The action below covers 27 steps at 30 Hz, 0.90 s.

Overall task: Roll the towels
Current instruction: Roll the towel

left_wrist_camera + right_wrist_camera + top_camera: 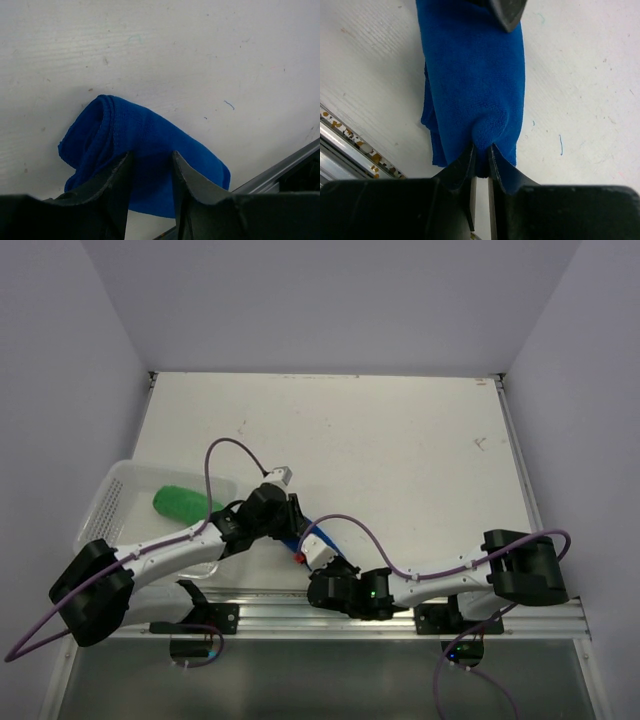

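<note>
The royal blue towel (150, 135) lies as a loose roll on the white table near the front edge. My left gripper (152, 162) straddles one end, and cloth fills the gap between its fingers. At the other end of the blue towel (470, 75), my right gripper (481, 150) is pinched narrowly on a fold. From above only a sliver of the blue towel (293, 543) shows between the left gripper (288, 524) and the right gripper (310, 552). The green towel (185, 502) lies rolled inside the basket.
The white perforated basket (110, 498) stands at the left edge of the table, beside the left arm. An aluminium rail (400, 612) runs along the near edge, just in front of the blue towel. White walls enclose the table on three sides.
</note>
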Each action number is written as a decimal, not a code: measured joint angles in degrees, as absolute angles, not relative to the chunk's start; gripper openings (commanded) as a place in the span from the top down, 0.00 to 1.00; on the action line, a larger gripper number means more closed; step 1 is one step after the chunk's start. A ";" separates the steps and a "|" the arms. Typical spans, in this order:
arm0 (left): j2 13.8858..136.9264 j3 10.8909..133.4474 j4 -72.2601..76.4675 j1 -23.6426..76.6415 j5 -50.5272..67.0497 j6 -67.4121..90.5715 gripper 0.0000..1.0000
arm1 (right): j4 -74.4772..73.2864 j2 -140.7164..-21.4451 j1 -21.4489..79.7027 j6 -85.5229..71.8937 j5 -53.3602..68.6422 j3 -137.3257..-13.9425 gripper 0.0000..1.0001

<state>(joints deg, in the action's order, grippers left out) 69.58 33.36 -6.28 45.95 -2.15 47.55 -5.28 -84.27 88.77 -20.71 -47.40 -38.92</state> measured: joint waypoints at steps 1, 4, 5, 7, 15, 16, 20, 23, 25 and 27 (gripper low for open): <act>69.36 32.69 -6.15 46.02 -2.35 47.64 0.61 | -5.34 -84.27 88.77 -20.84 -47.31 -39.07 0.82; 68.25 30.63 -6.04 46.26 -3.20 48.38 0.61 | -5.48 -84.23 88.77 -21.61 -46.92 -39.35 0.69; 67.88 30.17 -6.00 46.28 -3.40 48.56 0.61 | -5.61 -84.14 88.77 -21.89 -46.76 -39.38 0.67; 67.48 29.85 -5.93 46.30 -3.75 48.90 0.61 | -5.93 -83.48 88.58 -22.55 -46.13 -39.38 0.62; 67.35 28.77 -5.15 46.35 -4.69 49.06 0.62 | -6.33 -73.56 83.66 -26.63 -39.44 -39.00 0.32; 67.35 28.58 -5.10 46.35 -4.75 49.12 0.62 | -6.04 -71.99 82.61 -27.05 -37.74 -38.63 0.24; 67.02 28.05 -4.80 46.46 -4.93 49.56 0.62 | -4.19 -67.61 77.34 -29.30 -30.63 -35.97 0.10; 66.70 27.70 -4.75 46.54 -5.15 50.04 0.62 | -3.55 -67.26 72.64 -30.57 -24.93 -34.65 0.08; 66.52 27.46 -4.56 46.54 -5.19 50.19 0.62 | -2.61 -67.72 69.71 -31.40 -20.97 -33.93 0.08; 66.41 27.35 -4.47 46.54 -5.21 50.26 0.62 | -1.32 -68.79 67.37 -32.32 -17.10 -33.34 0.08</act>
<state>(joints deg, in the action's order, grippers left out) 66.41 27.35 -4.47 46.54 -5.21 50.26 -1.32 -68.79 67.37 -32.32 -17.10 -33.34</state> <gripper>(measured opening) 0.385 0.918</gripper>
